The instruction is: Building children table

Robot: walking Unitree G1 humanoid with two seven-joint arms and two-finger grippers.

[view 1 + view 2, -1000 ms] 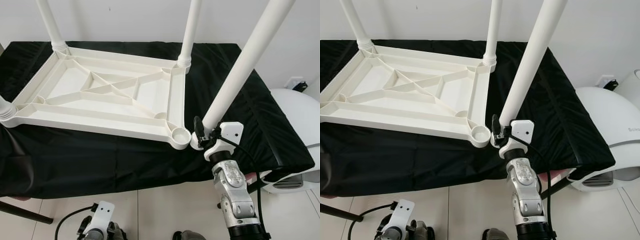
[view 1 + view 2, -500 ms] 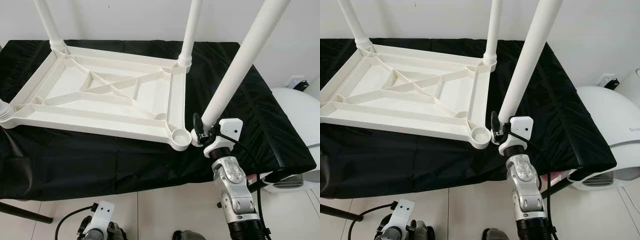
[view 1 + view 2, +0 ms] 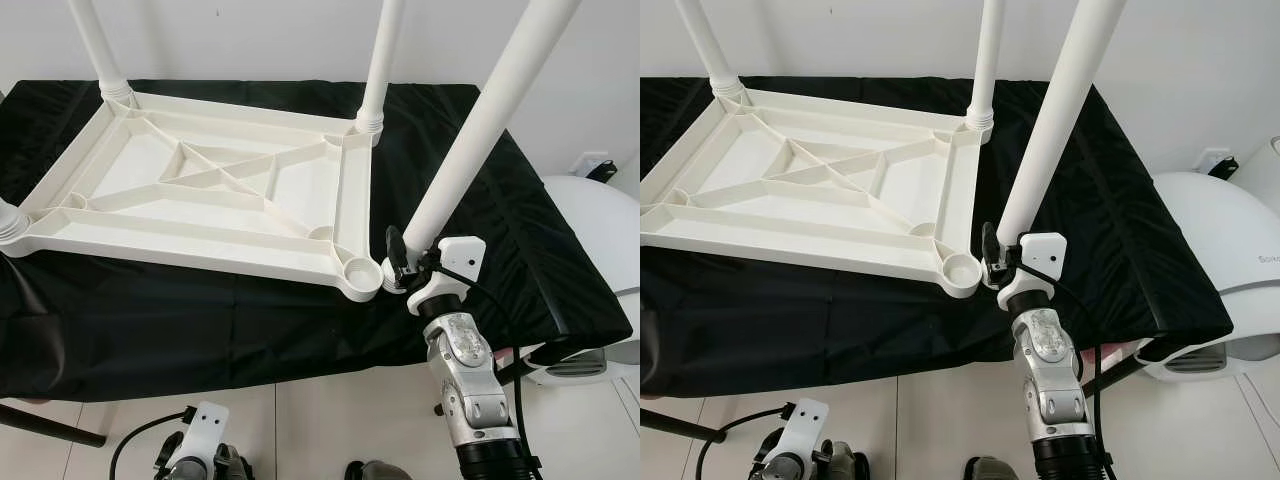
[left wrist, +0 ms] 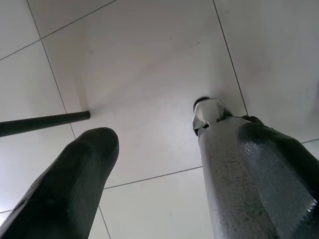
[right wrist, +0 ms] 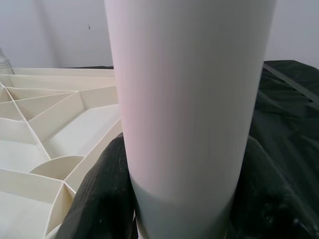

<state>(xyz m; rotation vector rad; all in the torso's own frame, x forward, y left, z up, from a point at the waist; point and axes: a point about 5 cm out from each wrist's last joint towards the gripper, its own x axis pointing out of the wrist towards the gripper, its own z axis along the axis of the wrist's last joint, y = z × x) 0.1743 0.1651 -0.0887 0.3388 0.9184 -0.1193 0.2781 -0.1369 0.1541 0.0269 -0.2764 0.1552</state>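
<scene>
Down low, my left gripper [image 4: 154, 164] hangs idle over the tiled floor [image 4: 149, 59], its fingers [image 4: 65, 189] spread with nothing between them. Just ahead, my right gripper [image 3: 408, 268] is clamped on the bottom end of a white leg [image 3: 480, 130], one black finger [image 5: 99, 199] on each side of the tube. I hold that leg tilted, its lower end just beside the open corner socket [image 3: 361, 271] of the upturned tabletop [image 3: 200, 190]; I can't tell if they touch. The tabletop lies ribs-up on a black cloth [image 3: 200, 320]. Farther back, two more legs [image 3: 378, 60] stand in its far corners, against the white wall [image 3: 250, 40].
</scene>
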